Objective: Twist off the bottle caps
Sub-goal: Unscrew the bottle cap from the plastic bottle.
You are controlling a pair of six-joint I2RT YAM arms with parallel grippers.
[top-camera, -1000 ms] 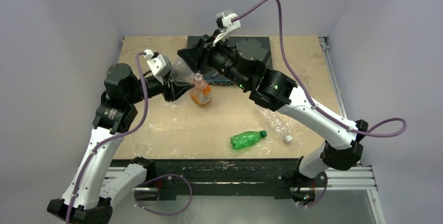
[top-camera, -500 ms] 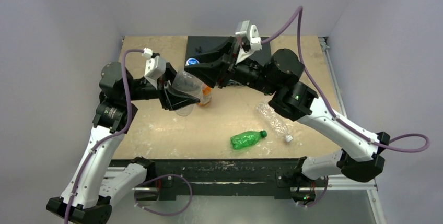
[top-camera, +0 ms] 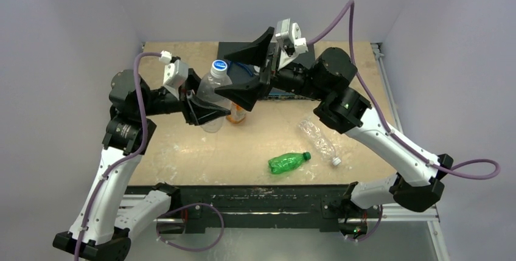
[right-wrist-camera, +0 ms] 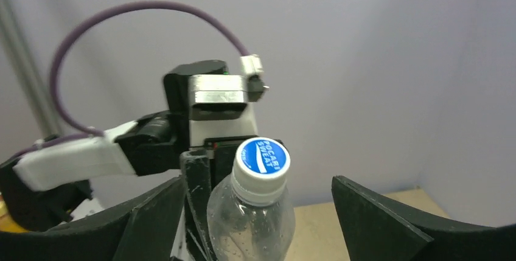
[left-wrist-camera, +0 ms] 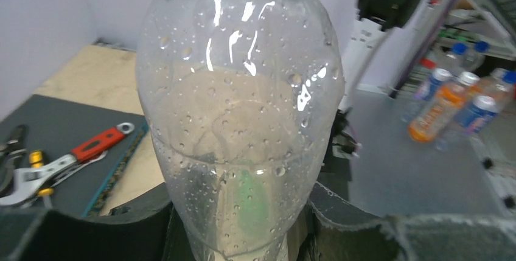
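Bottle (top-camera: pixel 213 93) | now upright just left of the orange bottle (top-camera: pixel 238 114), cap (top-camera: pixel 219 66) still on and facing up; a second ago it lay tilted | left gripper (top-camera: pixel 204 112) clamped on its lower body | right gripper (top-camera: pixel 221 76) now spread wide, flanking the cap | we judge the cap ready to grip, unscrewing already begun.

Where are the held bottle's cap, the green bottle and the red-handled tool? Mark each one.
held bottle's cap (right-wrist-camera: pixel 263 159): right wrist view, on its blue printed top.
green bottle (top-camera: pixel 285 163): top external view, mid-body.
red-handled tool (left-wrist-camera: pixel 96 145): left wrist view, on the red handle.
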